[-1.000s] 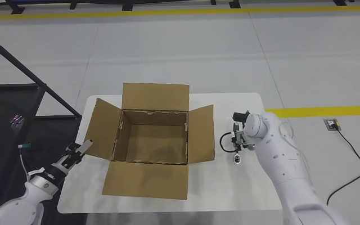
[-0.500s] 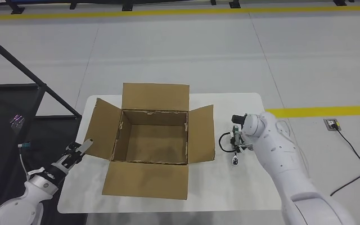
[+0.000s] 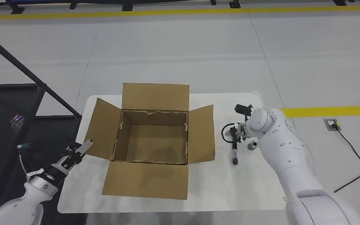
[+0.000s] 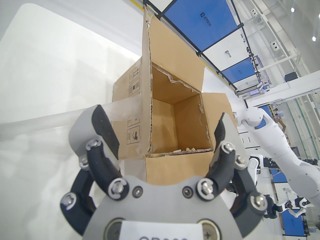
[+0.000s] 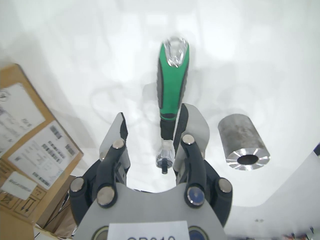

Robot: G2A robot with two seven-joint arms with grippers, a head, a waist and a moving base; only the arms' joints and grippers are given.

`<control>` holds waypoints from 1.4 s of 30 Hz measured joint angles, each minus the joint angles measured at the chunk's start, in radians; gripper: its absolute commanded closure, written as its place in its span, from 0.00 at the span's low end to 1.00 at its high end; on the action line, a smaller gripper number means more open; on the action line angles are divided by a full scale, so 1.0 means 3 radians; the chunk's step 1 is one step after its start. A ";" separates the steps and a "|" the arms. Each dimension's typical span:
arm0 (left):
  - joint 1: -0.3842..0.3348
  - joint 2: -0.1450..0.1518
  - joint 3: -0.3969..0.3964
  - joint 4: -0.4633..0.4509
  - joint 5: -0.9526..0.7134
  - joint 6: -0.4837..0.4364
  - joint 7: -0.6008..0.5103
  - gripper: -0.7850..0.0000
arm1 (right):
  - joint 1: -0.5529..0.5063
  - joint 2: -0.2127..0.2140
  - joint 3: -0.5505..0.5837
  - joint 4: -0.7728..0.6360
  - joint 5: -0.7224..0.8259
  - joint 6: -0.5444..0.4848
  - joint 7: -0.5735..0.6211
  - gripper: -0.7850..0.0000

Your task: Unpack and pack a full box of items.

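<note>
The right gripper (image 5: 153, 112) hangs low over the table (image 3: 247, 185) with its fingers spread apart, gripping nothing. The green-handled wrench (image 5: 172, 86) lies flat beneath it. The wrench's long axis runs straight out ahead of the gripper, in line with the fingers rather than across them. Its metal drive end sits back toward the palm, the dark neck lies between the two pads, and the thick green grip reaches out past the fingertips. The neck is off centre, close against one pad and well clear of the other; whether it touches that pad cannot be told. Closing from here would likely pinch the narrow neck, not the grip, so the heavy handle might droop once lifted. A short metal cylinder (image 5: 241, 136) lies just outside the nearer finger, apart from the wrench. The open cardboard box (image 3: 149, 185), empty inside apart from a few small scraps along one bottom edge, stands to the robot's left of this gripper, its flap close by. The left gripper (image 4: 162, 116), fingers also wide apart and empty, sits at the box's far side, facing a flap edge, well away from the wrench. The right arm is plainly the nearer one for the pickup.
</note>
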 measured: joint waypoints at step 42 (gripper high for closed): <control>0.0087 0.0009 0.0019 -0.0029 -0.0052 -0.0123 0.0111 0.00 | -0.0966 0.0242 -0.0239 -0.2227 0.2019 -0.0522 0.0407 0.00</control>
